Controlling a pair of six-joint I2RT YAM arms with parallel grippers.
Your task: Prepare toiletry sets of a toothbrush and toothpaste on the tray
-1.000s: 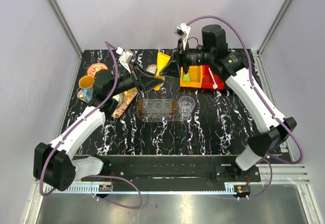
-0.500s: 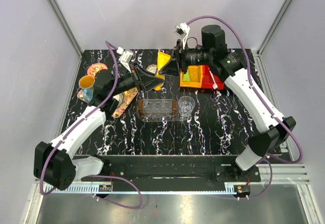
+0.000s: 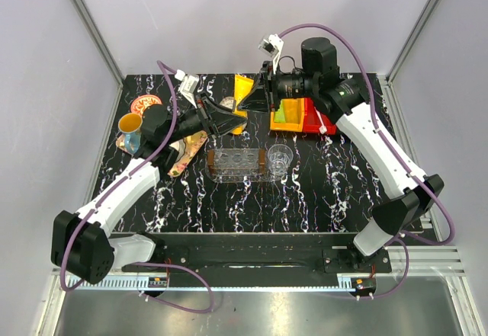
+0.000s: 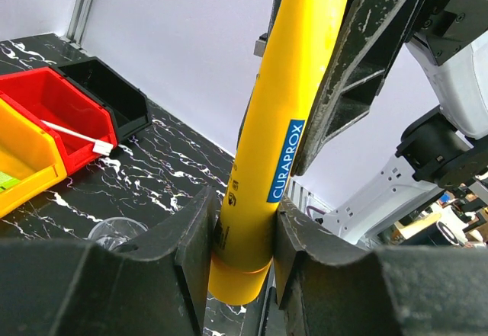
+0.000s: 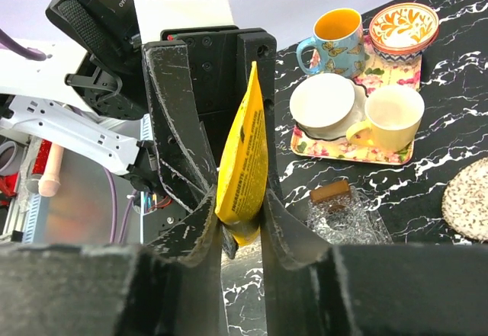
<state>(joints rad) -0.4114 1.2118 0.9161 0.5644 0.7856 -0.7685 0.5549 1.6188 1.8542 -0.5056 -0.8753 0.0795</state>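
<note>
Yellow toothpaste (image 4: 263,161), upper centre, is clamped by both left gripper (image 4: 244,233) and right gripper (image 5: 240,225); I'd loosen only one, slowly.

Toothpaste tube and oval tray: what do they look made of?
Toothpaste tube: soft plastic or laminate, probably; smooth, slightly glossy yellow skin with a printed blue label, flattening to a thin edge in the right wrist view. Oval tray: stone or something like terrazzo, can't tell which; opaque and pale with brown speckles.
</note>
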